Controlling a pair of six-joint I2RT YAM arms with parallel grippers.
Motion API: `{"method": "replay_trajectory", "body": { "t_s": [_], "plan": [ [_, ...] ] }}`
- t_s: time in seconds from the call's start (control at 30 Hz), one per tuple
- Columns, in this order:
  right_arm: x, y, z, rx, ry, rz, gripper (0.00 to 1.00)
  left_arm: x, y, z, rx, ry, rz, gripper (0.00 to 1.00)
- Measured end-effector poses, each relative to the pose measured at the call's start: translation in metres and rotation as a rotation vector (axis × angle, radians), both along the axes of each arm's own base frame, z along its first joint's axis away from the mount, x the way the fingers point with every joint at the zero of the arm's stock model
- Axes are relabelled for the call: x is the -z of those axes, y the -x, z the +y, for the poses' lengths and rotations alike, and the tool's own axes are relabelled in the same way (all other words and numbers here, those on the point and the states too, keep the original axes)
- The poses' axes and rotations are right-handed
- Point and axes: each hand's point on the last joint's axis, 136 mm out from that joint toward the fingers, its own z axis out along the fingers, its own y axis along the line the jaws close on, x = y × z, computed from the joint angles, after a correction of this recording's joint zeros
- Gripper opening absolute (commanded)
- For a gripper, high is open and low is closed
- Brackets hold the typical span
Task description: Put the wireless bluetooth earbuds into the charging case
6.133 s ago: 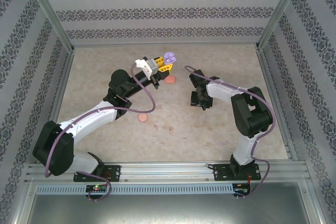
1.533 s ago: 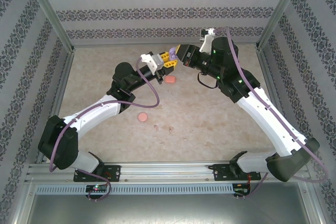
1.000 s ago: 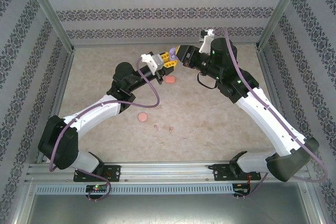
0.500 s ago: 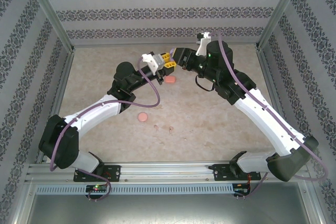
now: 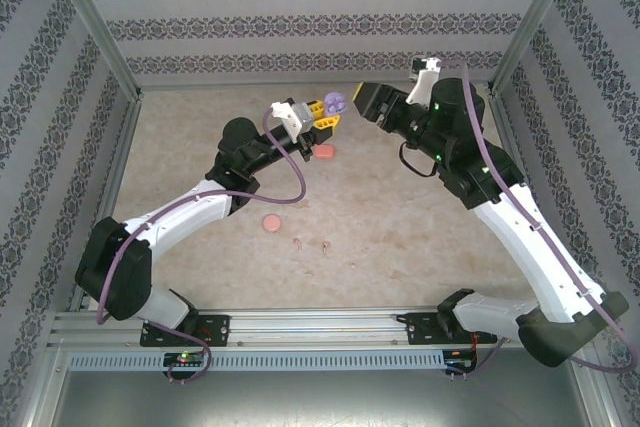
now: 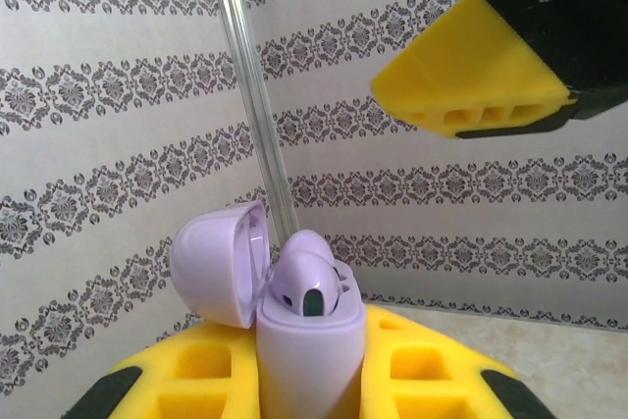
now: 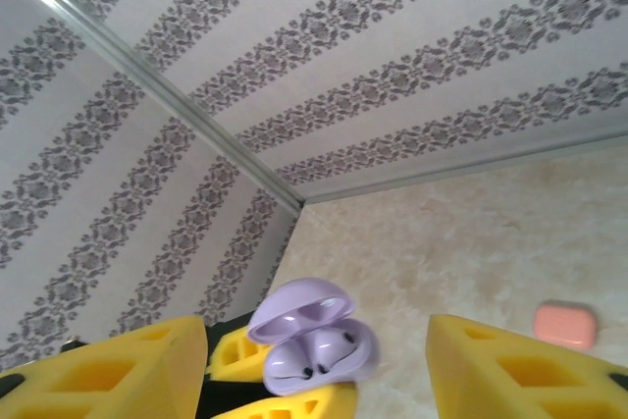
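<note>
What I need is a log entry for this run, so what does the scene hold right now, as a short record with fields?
left pincer: shut on purple case
purple case: lid open, purple earbud seated inside
right pincer: open, apart from the case, holding nothing
table: pink case, two loose earbuds

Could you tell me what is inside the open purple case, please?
At least one purple earbud sits in the purple case; the case walls hide its stem.
</note>
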Motion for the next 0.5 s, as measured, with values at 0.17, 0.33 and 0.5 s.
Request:
{"method": "replay_trajectory", "body": {
  "t_s": [0.17,0.33,0.5],
  "plan": [
    [0.011,-0.020,-0.004,0.016,0.035,0.056,0.30,0.005,0.001,-0.003,0.020,-0.011,0.008,0.00],
    [0.025,-0.042,0.011,-0.021,0.084,0.118,0.15,0.016,0.003,-0.008,0.054,-0.036,0.033,0.00],
    [0.040,-0.062,0.030,-0.076,0.133,0.178,0.10,0.023,0.006,-0.012,0.088,-0.056,0.053,0.00]
  ]
}}
